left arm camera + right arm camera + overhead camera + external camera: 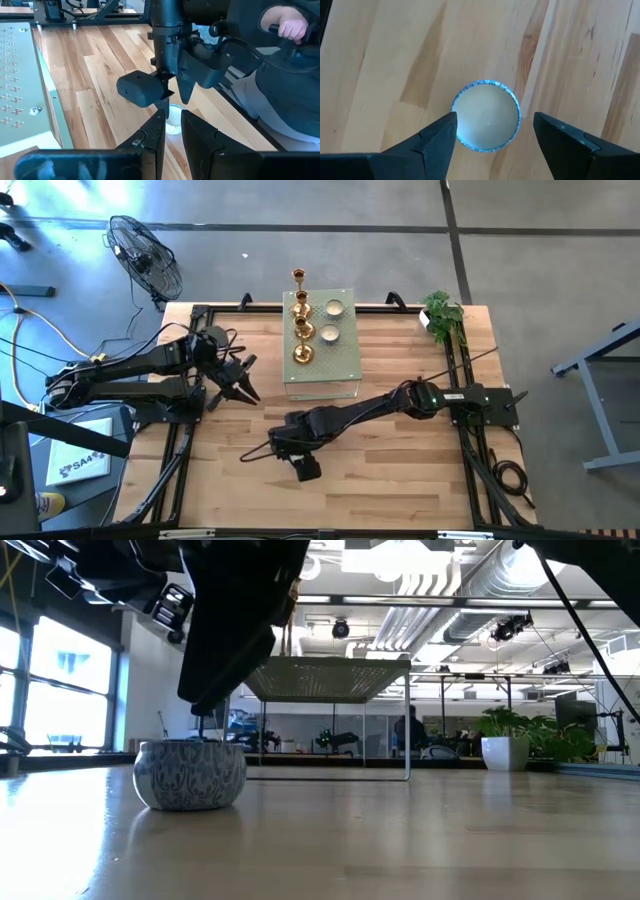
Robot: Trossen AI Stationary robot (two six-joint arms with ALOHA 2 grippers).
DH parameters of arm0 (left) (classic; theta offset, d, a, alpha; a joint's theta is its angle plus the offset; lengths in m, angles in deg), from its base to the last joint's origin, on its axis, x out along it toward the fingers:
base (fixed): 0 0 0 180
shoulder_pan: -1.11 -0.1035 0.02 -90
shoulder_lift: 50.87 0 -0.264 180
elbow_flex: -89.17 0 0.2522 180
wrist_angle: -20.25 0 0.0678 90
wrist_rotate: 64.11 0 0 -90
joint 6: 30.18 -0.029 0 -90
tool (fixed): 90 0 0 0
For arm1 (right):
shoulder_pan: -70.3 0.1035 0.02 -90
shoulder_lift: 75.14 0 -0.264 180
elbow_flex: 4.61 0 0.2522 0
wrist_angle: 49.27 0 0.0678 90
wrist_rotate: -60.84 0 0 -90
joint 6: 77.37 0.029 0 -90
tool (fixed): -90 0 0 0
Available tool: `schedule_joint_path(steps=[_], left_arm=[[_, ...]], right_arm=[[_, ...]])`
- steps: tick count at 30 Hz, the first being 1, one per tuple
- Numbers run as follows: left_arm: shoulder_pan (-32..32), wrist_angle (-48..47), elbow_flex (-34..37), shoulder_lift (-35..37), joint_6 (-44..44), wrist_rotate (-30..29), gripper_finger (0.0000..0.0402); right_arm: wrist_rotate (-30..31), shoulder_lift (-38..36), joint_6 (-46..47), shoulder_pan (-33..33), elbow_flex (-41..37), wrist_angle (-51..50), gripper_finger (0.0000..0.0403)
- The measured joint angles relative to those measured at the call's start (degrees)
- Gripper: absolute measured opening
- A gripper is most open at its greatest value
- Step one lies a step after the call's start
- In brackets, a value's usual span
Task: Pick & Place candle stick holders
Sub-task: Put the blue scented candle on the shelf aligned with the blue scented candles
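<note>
A low round cup (486,115) with a patterned wall (190,772) stands on its base on the bare wood in the near middle of the table. My right gripper (495,120) hangs just above it, open, a finger on either side of the rim, clear of it in the low view (235,640). Three gold candle stick holders (301,328) and two cream cups (331,320) stand on the pale green slab (340,365) at the far middle. My left gripper (173,137) waits at the table's left, a narrow gap between its fingers, holding nothing.
The slab stands raised on thin wire legs (408,730). A potted plant (443,315) sits at the far right corner. A person (290,25) is beyond the table's near side. Bare wood lies around the lone cup.
</note>
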Motion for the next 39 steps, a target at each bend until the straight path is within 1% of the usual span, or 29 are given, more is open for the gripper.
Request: schedule_joint_path(steps=[8,15,22,25,33,39], left_arm=[[0.0,-1.1,0.0,0.0,-1.3,0.0,0.006],[0.0,-1.0,0.0,0.0,-1.3,0.0,0.006],[0.0,-1.0,0.0,0.0,-0.8,0.0,0.006],[0.0,-1.0,0.0,0.0,-0.5,0.1,0.006],[0.0,-1.0,0.0,0.0,1.8,0.4,0.006],[0.0,-1.0,0.0,0.0,1.8,1.0,0.006]], right_arm=[[3.1,0.1,-4.4,2.0,0.0,0.8,0.0259],[4.4,0.3,-6.0,2.8,0.0,0.8,0.0259],[4.8,2.0,-10.7,2.8,0.0,1.3,0.0259],[3.3,2.4,-10.4,2.6,-0.1,1.9,0.0259],[3.4,2.5,-9.2,3.4,0.0,2.3,0.0259],[4.2,2.5,-9.2,3.3,0.0,2.3,0.0259]])
